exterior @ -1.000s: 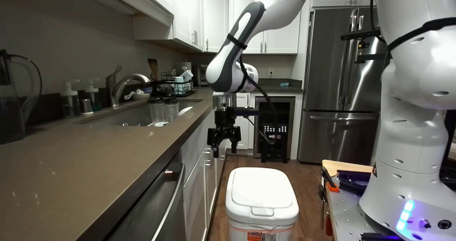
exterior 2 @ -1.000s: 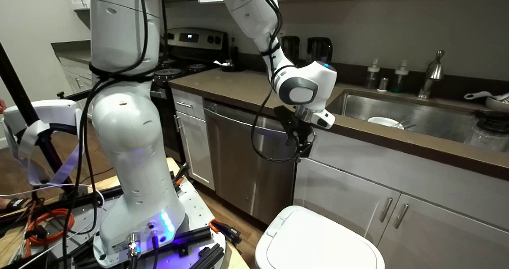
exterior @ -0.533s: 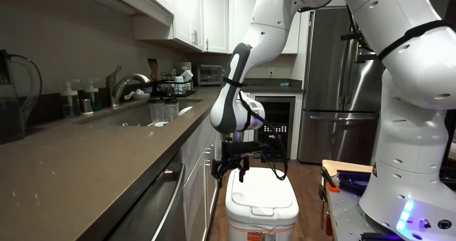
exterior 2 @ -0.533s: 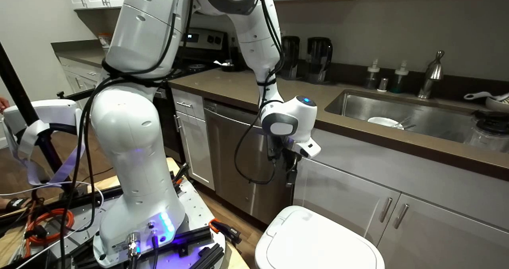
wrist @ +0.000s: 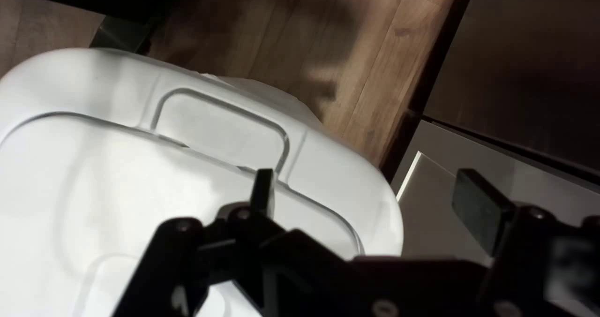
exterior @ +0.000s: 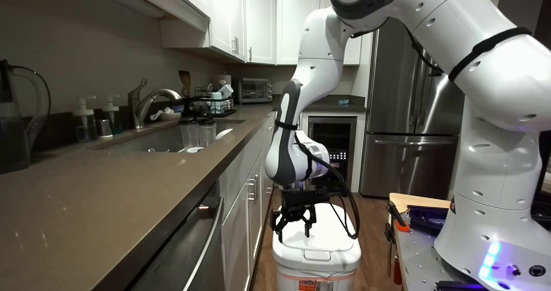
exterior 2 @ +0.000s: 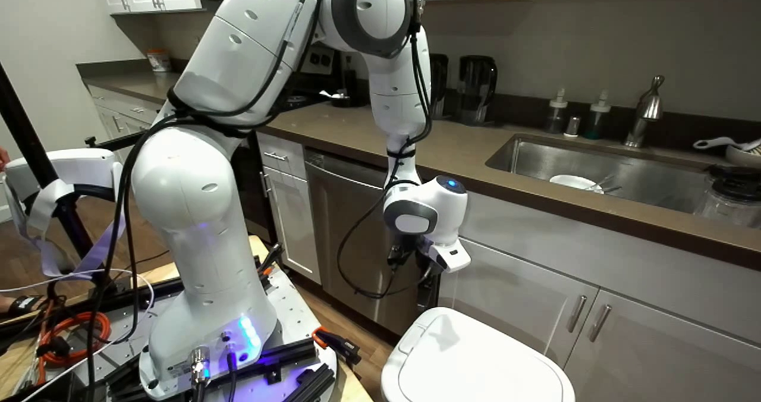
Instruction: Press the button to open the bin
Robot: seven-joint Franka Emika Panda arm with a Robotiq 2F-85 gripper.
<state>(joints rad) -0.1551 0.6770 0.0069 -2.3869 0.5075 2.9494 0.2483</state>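
The robot arm bends downward beside a kitchen counter, its gripper pointing down. The bin stands on the wooden floor next to the white cabinets, with its lid closed. In the wrist view, the jaws are spread wide and grasp nothing; one fingertip overlaps the lid in the line of sight, just beside the rounded-rectangular button set into its edge, while the second overlaps the cabinets. Whether the gripper touches the lid cannot be told. In an exterior view, the wrist hides most of the gripper, and a soft shadow lies on the lid.
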